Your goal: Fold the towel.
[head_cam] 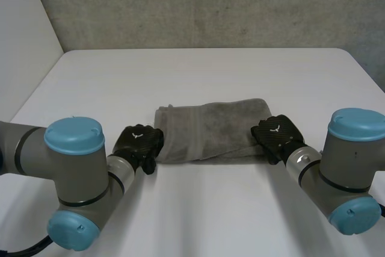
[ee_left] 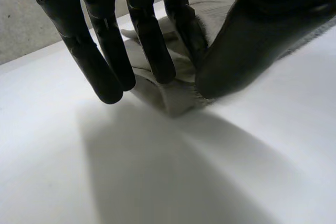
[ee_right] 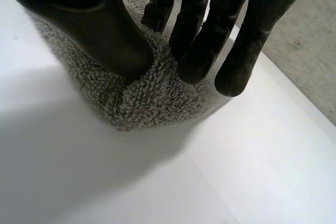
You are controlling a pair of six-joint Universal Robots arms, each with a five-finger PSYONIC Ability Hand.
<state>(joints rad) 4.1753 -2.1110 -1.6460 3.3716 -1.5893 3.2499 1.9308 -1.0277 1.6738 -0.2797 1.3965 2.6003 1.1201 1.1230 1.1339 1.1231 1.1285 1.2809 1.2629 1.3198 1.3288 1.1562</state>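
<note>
- Lying across the middle of the white table (head_cam: pixel 198 221): a grey towel (head_cam: pixel 207 129), folded into a long band.
- At its left end, pinched by the left hand (head_cam: pixel 139 142), with a small peak of cloth held between thumb and straight fingers; seemingly the near corner, though hard to tell under the hand.
- At its right end, gripped by the right hand (head_cam: pixel 277 133), thumb pressed into the pile and fingers closing from the other side, a ridge of terry bunched between them.
- Resting flat on the table between the two hands.
</note>
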